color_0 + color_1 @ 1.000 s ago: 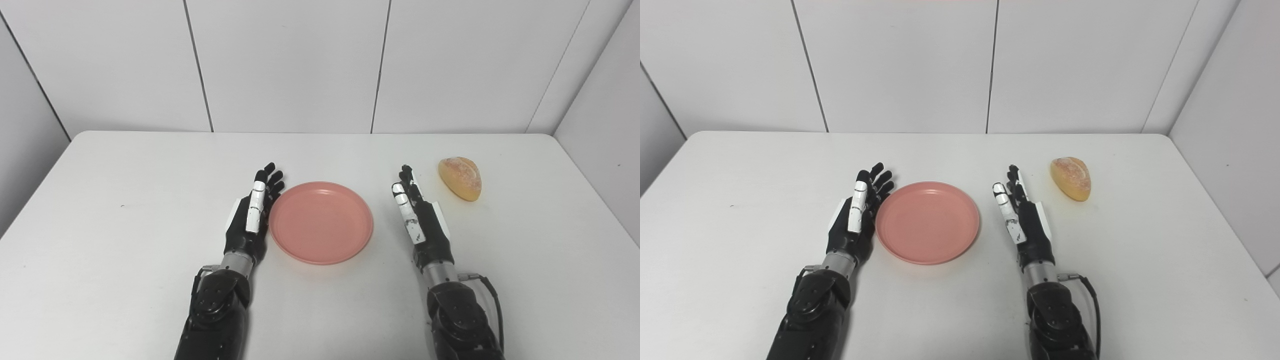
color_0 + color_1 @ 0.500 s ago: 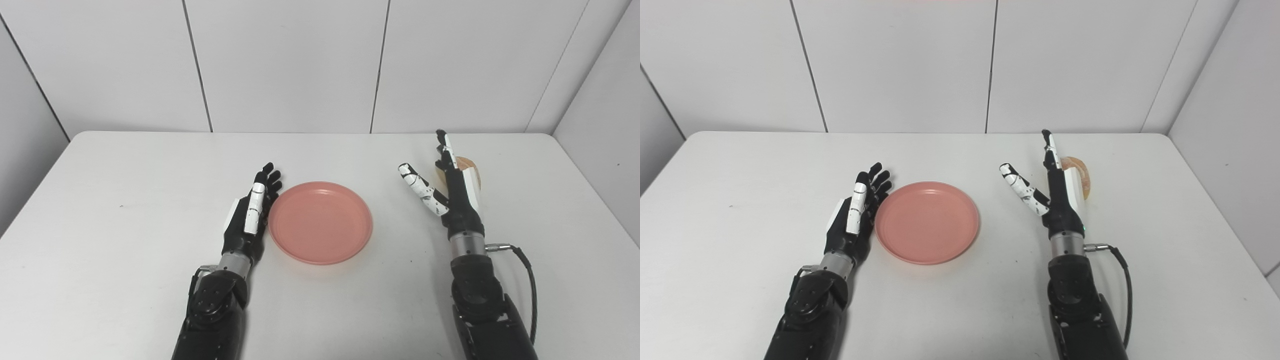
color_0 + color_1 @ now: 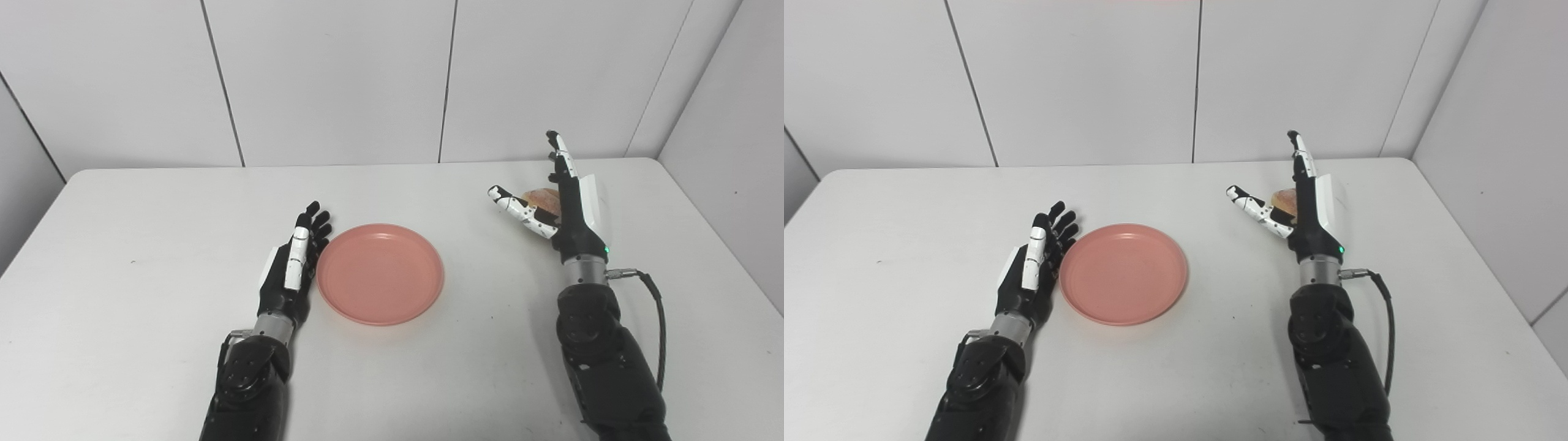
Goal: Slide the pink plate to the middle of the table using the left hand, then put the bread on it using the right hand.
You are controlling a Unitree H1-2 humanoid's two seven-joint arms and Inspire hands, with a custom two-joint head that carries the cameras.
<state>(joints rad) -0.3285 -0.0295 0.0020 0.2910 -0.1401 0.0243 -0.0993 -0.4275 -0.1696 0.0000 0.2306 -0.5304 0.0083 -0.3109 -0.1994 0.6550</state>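
Near the table's (image 3: 122, 318) middle I see the plate (image 3: 380, 272), pink, round and lying flat with nothing on it. Left hand (image 3: 293, 269): resting on the table just beside the plate's left rim, fingers straight and slightly fanned, holding nothing; whether it touches the rim I cannot tell. Right hand (image 3: 560, 205): raised over the far right part of the table, fingers extended upward and thumb spread wide toward the plate, nothing gripped. Bread (image 3: 1284, 199): a golden roll on the table, well apart from the plate, mostly hidden behind my right hand and showing between thumb and fingers. Whether that hand touches the bread I cannot tell. White wall panels (image 3: 337, 79) stand behind the table.
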